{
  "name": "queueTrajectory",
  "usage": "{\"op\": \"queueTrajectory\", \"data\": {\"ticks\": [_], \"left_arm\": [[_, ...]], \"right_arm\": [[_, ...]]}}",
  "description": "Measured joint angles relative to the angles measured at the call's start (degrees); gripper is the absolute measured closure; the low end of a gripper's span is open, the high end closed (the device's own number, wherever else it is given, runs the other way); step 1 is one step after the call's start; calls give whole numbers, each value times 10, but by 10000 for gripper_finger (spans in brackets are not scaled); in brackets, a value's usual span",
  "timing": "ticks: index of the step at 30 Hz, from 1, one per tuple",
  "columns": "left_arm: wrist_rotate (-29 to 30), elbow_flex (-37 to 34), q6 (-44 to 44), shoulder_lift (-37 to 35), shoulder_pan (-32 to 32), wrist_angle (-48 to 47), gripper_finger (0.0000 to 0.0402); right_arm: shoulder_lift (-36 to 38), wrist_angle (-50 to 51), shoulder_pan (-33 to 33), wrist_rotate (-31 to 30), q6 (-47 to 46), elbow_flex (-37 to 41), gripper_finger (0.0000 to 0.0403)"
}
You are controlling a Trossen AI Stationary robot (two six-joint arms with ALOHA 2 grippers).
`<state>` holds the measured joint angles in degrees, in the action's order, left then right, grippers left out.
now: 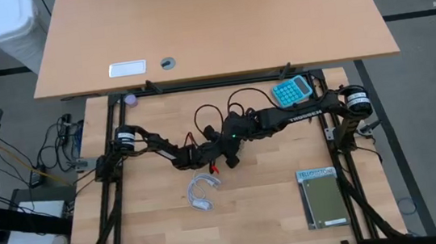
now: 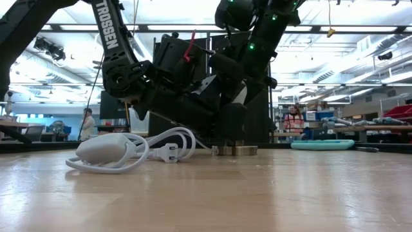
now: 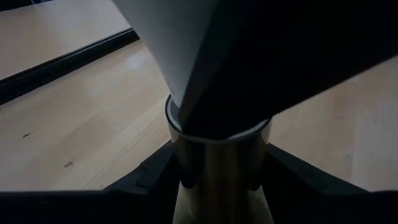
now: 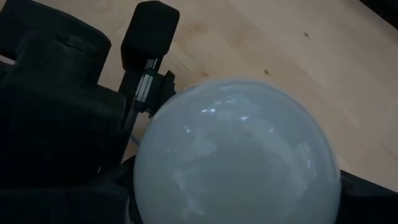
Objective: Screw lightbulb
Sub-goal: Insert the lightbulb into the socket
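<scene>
The white lightbulb (image 4: 236, 155) stands base down in a round metal socket (image 3: 217, 155) that sits on the table's middle (image 2: 234, 150). My right gripper (image 1: 232, 151) comes from above and is shut on the bulb. My left gripper (image 1: 215, 156) is low at the table, shut on the socket. In the left wrist view the bulb's white neck (image 3: 163, 50) tapers down into the socket's rim, and my right gripper's dark body covers most of it. In the low view both grippers crowd over the socket and hide the bulb. My left gripper pinches the socket's round wall (image 3: 186, 168) between its two fingers (image 3: 146, 177), one on each side. The fingers come level, low over the table, from the table's left. The socket stands upright on the table. My right gripper holds the bulb's round glass (image 4: 186, 186) between its two fingers (image 4: 115, 199), from above and pointing down. The bulb stands upright with its neck in the socket; the bulb itself hides the exact place of contact.
A coiled white cable with a plug and an adapter (image 1: 203, 190) (image 2: 106, 149) lies just near of the grippers. A teal calculator (image 1: 292, 90) lies at the far right, a green notebook (image 1: 322, 196) at the near right. A second table (image 1: 216, 25) stands behind.
</scene>
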<state>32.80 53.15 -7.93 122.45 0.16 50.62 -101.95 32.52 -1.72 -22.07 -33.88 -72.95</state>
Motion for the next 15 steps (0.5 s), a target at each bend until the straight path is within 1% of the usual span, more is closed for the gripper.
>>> {"op": "queueTrajectory", "data": {"ticks": [6,15], "left_arm": [[3,0,0,0,0,0,206],[2,0,2,0,0,0,206]], "right_arm": [[-1,-7,3,-2,6,1,135],[-2,-6,2,3,26,3,88]]}}
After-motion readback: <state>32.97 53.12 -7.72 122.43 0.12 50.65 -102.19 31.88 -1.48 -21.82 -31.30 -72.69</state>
